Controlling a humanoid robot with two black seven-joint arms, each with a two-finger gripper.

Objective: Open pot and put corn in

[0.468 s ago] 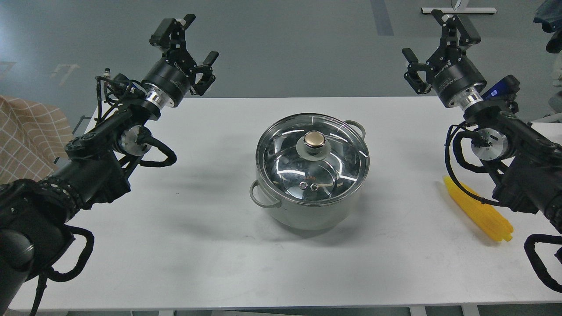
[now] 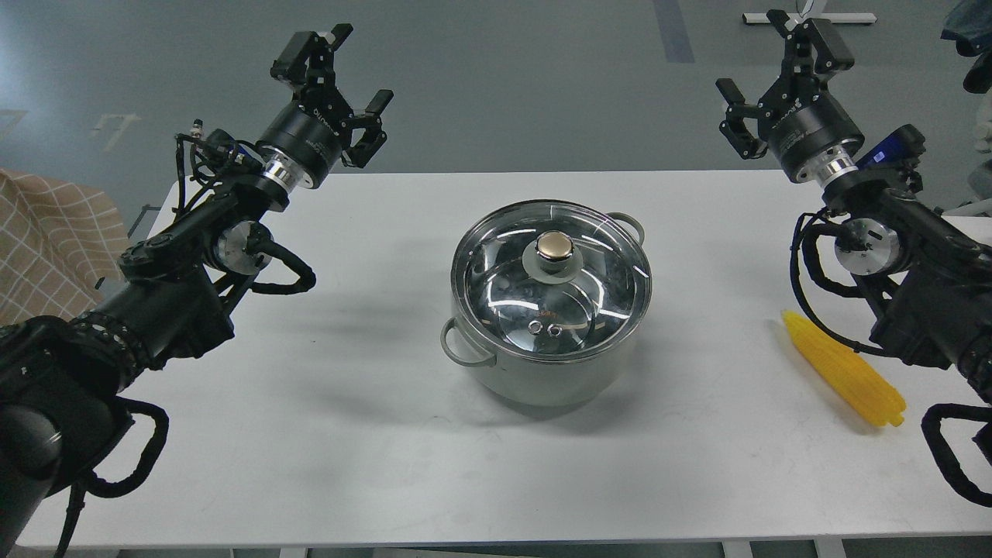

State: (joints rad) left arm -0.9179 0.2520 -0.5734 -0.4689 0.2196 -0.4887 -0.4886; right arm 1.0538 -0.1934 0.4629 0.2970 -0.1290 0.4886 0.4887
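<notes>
The pale grey-green pot [image 2: 542, 380] stands in the middle of the white table, with a loop handle at its front left and one at its back right. A round glass lid [image 2: 496, 298] with a gold knob [image 2: 555, 246] sits on it. The yellow corn cob [image 2: 845, 370] lies on the table at the right, beside my right arm. My left gripper [image 2: 346, 79] is open and empty, raised beyond the table's far left edge. My right gripper [image 2: 767, 66] is open and empty, raised beyond the far right edge. Both are well away from the pot.
The white table [image 2: 349, 403] ends at the front near the bottom of the view. A checked beige cloth [image 2: 46, 232] shows at the left, off the table. Grey floor lies behind the table.
</notes>
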